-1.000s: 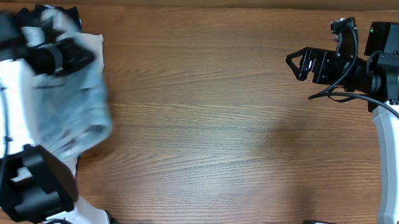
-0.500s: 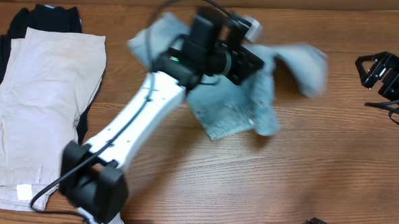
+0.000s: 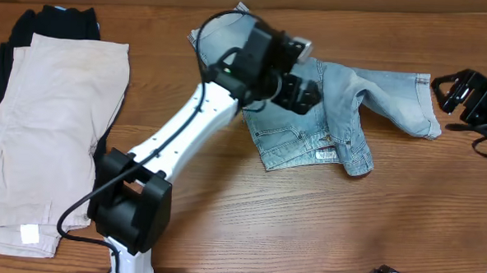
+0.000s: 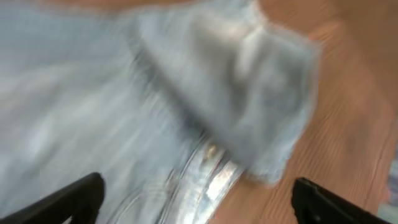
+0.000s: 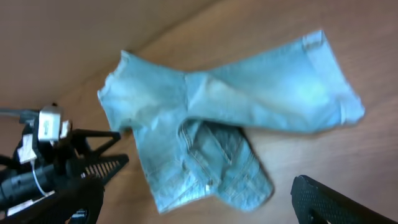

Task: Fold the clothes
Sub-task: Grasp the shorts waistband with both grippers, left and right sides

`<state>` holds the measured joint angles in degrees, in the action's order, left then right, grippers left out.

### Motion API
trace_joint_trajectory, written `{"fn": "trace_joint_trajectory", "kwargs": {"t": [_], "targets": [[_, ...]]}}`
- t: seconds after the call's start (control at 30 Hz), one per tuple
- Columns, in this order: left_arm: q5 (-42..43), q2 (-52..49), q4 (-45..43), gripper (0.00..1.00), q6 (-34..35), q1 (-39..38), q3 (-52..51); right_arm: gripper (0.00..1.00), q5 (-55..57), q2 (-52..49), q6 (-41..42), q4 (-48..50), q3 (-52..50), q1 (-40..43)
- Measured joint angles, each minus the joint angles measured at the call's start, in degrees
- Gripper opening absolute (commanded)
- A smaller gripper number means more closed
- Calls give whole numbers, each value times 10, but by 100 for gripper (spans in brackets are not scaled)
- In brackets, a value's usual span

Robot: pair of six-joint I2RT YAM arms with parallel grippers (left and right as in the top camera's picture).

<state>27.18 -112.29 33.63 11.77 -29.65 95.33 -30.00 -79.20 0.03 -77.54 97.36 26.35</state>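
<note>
- Denim shorts (image 3: 305,135) lie rumpled on the desk (image 3: 346,231). One leg stretches out flat toward the right arm, and the waistband part is bunched and partly overlapped by loose cloth.
- Left fingers (image 4: 78,198) hover directly over the bunched part of the shorts. They are spread wide with no cloth pinched between them. The wrist view is blurred, but they do not touch the fabric.
- Right fingers (image 5: 326,200) sit just beyond the hem of the outstretched leg, apart from it. They are parted and hold nothing.
- Beige trousers (image 3: 54,128) lie flat over a dark garment (image 3: 55,17), well apart from the shorts on the left arm's side.
- Step in hand, as judged: spreading the shorts out ahead of folding. No fold is made yet, and the garment is neither flat nor squared.
- Next move, as judged: one set of fingers should pinch the waistband and the other a leg hem, drawing them apart so the overlap opens. Both legs need to lie side by side before one half goes over the other.
- Risk, as judged: a pinch that catches two layers would drag the crease along rather than smooth it out.
</note>
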Motion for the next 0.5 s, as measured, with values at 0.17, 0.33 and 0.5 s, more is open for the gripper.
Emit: {"fn": "trace_joint_trajectory", "kwargs": {"t": [0.17,0.33,0.5], "targets": [[-9,4,165,88,-22,51,3,94,47,-28,0,-53,-17,-35],[-50,4,248,91,-92,45,3,93,67,-30,0,-33,-110,-74],[-69,4,299,93,-202,21,2,90,75,-31,17,50,-230,-123]]}}
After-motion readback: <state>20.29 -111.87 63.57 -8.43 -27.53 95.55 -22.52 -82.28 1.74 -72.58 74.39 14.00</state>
